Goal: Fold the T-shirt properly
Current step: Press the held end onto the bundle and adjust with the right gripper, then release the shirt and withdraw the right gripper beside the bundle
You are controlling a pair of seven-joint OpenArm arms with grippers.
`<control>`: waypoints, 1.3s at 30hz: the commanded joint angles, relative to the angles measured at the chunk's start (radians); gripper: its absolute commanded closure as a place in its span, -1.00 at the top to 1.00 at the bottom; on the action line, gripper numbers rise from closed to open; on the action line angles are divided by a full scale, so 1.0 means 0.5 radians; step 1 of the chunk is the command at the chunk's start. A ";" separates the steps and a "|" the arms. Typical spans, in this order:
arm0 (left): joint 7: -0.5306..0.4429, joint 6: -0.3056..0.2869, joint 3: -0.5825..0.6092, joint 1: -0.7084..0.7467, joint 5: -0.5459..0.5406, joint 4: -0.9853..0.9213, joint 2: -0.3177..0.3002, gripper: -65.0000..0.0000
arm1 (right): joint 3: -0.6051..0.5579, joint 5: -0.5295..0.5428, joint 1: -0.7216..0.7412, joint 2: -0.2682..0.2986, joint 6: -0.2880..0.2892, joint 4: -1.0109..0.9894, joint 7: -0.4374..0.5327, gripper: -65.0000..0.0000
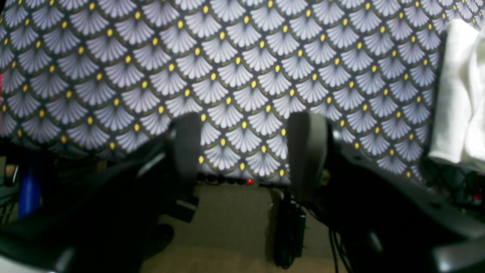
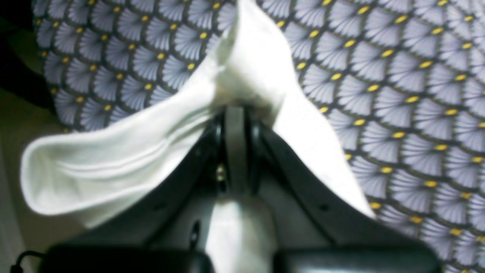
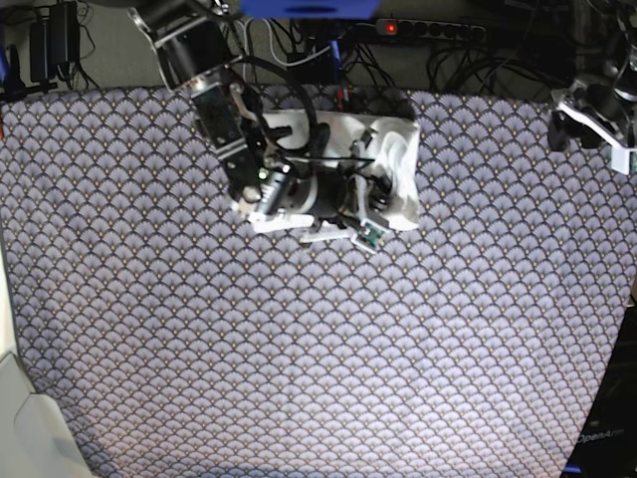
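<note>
Fan-patterned cloth (image 3: pixel 299 349) covers the whole tabletop, and the T-shirt (image 3: pixel 398 164) sits bunched in a small white heap near the far edge. Right fingers (image 2: pixel 235 113) are clenched tight on a pinch of white fabric there. Left fingers (image 1: pixel 242 148) hang spread apart and empty, off by the tabletop's edge.

Fan-patterned tablecloth (image 3: pixel 299 349); power strip (image 3: pixel 428 30) behind.
</note>
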 commanded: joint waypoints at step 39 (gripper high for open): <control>-0.030 -0.015 -0.015 -0.058 -0.016 0.033 0.031 0.10 | 0.036 0.037 -0.340 0.136 0.007 0.816 -0.078 -1.00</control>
